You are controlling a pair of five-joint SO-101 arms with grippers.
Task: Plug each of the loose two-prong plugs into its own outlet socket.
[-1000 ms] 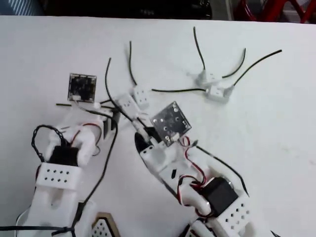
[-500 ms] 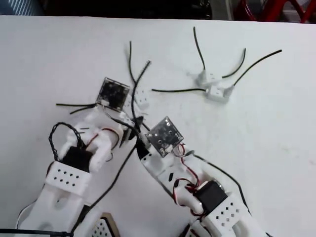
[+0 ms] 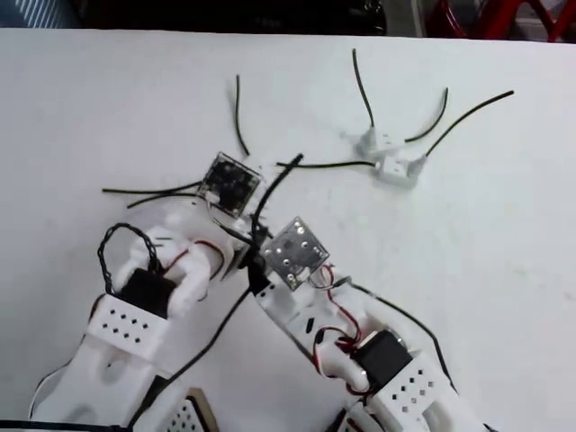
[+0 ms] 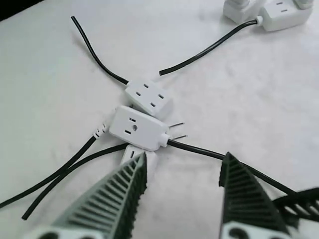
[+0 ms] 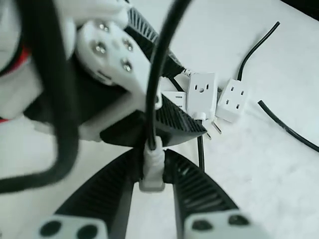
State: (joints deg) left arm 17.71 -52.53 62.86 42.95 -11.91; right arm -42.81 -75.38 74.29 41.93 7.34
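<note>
Plug (image 5: 151, 174), white-bodied, is pinched between the fingers of the right hand (image 5: 152, 155), and its black cord (image 3: 273, 191) arches up and away from the hand. Compared with a second ago, the left arm has swung in toward the middle of the table (image 3: 108, 81). In the high view its camera board now covers the white blocks that lay bare then. The free end of the held cord has swept from left of centre over to the middle.

Our left hand (image 4: 184, 160) is spread wide, just short of a cluster: a socket block (image 4: 148, 94), touching it a pronged block (image 4: 137, 130) with two bare prongs sticking out sideways, and a third white piece (image 4: 135, 153) at one fingertip — we cannot tell whether they touch.

Both hands crowd the middle, with cords crossing between them. Open table lies at the far left and along the near right. A far pair of blocks (image 3: 387, 158) sits well apart to the right, short of the far edge.
</note>
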